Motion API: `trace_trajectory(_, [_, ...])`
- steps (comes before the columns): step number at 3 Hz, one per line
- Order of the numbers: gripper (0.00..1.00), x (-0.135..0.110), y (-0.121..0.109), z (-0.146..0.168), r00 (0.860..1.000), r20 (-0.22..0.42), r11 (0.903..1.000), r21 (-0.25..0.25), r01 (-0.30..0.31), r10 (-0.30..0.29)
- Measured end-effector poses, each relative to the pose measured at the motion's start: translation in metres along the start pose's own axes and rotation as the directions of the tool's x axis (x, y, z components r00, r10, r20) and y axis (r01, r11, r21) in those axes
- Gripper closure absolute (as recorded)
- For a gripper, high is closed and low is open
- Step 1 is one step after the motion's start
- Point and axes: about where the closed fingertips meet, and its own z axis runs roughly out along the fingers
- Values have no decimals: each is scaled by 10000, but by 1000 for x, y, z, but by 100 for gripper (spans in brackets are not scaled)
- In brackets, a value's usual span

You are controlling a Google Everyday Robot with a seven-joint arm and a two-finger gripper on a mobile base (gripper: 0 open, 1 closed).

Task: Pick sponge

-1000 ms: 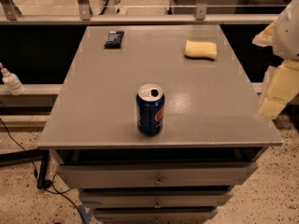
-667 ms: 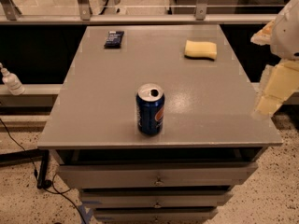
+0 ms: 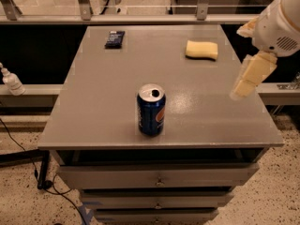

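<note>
The sponge (image 3: 201, 49) is a pale-yellow foam block lying flat at the table's far right. My gripper (image 3: 240, 92) hangs from the white arm (image 3: 281, 25) over the table's right edge. It is in front of and to the right of the sponge, well apart from it, and holds nothing that I can see.
A blue soda can (image 3: 151, 109) stands upright near the front middle of the grey table (image 3: 93, 102). A dark snack bar (image 3: 114, 38) lies at the far left. Drawers sit below the tabletop. A railing runs behind the table.
My gripper has moved left, from beside the table's right edge to above it, closer to the sponge. The sponge, can and bar have not moved.
</note>
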Motion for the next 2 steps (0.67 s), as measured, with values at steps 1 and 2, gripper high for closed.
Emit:
trace_trajectory(1, [0,-7,-40,39,9948,884,9978,381,-550,515])
trace_trajectory(2, [0,-7,-79,76,9829,1469,9879,919,-1251,1108])
